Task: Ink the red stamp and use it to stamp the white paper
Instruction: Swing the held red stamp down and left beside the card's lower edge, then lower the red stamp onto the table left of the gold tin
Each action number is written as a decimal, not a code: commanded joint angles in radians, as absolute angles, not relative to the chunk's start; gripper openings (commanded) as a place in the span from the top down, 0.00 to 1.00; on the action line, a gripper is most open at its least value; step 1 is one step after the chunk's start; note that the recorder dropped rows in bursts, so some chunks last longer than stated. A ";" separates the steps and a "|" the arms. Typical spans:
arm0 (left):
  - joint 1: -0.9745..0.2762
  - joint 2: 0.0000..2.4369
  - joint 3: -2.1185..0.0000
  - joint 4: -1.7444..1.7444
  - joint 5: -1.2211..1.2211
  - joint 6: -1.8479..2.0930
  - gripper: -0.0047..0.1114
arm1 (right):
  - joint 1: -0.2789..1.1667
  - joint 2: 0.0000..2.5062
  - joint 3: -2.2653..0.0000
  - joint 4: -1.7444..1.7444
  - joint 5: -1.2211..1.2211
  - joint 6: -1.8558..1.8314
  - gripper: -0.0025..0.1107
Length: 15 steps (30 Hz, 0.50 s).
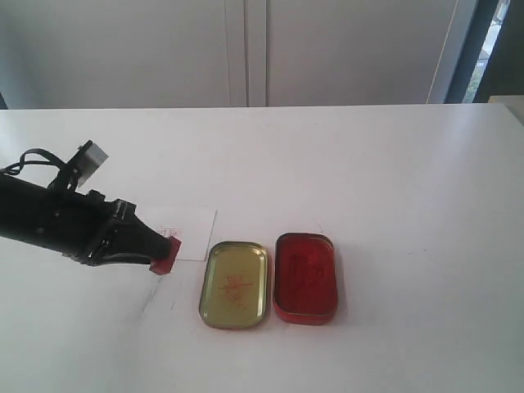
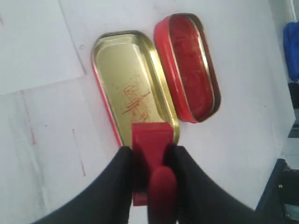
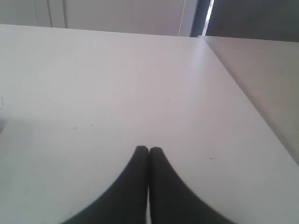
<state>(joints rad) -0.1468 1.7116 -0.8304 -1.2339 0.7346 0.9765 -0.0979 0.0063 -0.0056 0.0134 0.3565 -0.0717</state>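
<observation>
Red T-shaped stamp (image 2: 149, 137), one, clamped in left gripper (image 2: 152, 154), one thin white paper (image 1: 192, 229), one gold oval tin lid (image 1: 235, 284), one red ink-pad tin (image 1: 305, 277), right gripper (image 3: 149, 151) pressed together.

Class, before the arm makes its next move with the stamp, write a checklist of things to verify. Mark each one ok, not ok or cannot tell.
1. Left gripper holds the red stamp: ok, a finger on each side.
2. Stamp face inked: cannot tell, the face is hidden.
3. White paper lies flat on the table: ok.
4. Paper bears a red imprint: ok, a faint mark shows.
5. Ink-pad tin open: ok, with the gold lid beside it.
6. Right gripper out of the way: ok, shut and empty.
</observation>
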 commanded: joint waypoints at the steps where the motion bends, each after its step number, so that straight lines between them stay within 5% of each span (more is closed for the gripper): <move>1: -0.143 1.724 -0.801 -1.264 0.701 0.985 0.96 | -0.101 0.000 0.000 0.005 0.342 -0.071 0.98; 15: -0.143 1.876 -0.801 -1.389 0.700 1.029 0.96 | -0.101 0.000 0.000 0.005 0.342 -0.071 0.98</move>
<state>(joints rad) -0.1445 1.8673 -0.8081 -1.3709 0.6926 1.0228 -0.0979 0.0063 -0.0056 0.0134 0.3565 -0.0717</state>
